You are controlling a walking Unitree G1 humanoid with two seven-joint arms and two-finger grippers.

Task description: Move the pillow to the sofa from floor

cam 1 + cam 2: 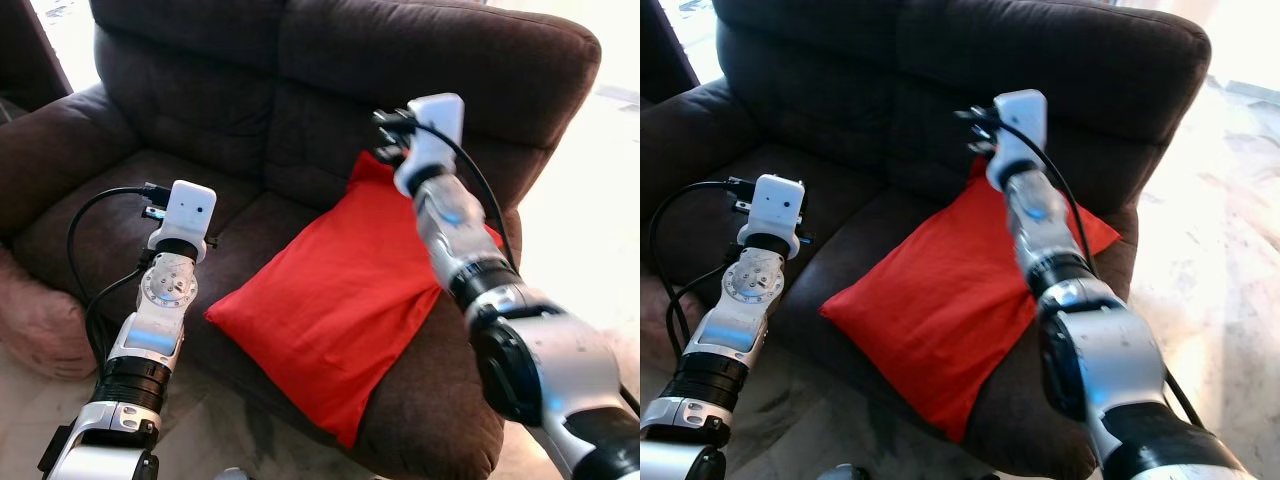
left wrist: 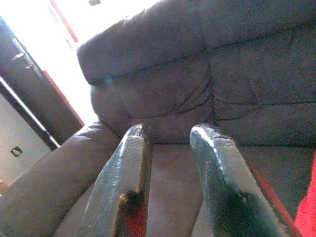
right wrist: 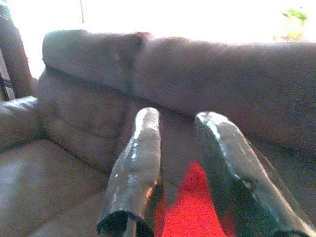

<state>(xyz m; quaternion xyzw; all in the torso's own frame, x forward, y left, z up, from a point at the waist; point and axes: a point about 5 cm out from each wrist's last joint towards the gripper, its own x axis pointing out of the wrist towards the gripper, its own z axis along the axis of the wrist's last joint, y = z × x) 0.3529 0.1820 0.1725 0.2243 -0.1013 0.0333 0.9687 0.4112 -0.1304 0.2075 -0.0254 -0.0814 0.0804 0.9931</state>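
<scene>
A red pillow (image 1: 340, 290) lies flat on the right seat of the dark brown sofa (image 1: 200, 120), one corner up against the backrest and another hanging over the seat's front edge. My right gripper (image 3: 180, 115) hovers open just above the pillow's upper corner (image 3: 190, 212), pointing at the backrest, with nothing between its fingers. My left gripper (image 2: 173, 131) is open and empty over the left seat cushion, a short way left of the pillow (image 2: 308, 212).
The sofa's left armrest (image 1: 50, 150) rises beside my left arm. A pinkish cushion-like thing (image 1: 35, 325) sits low at the sofa's left front. Pale tiled floor (image 1: 1220, 250) runs along the right side. Dark furniture (image 1: 25, 50) stands at the far left.
</scene>
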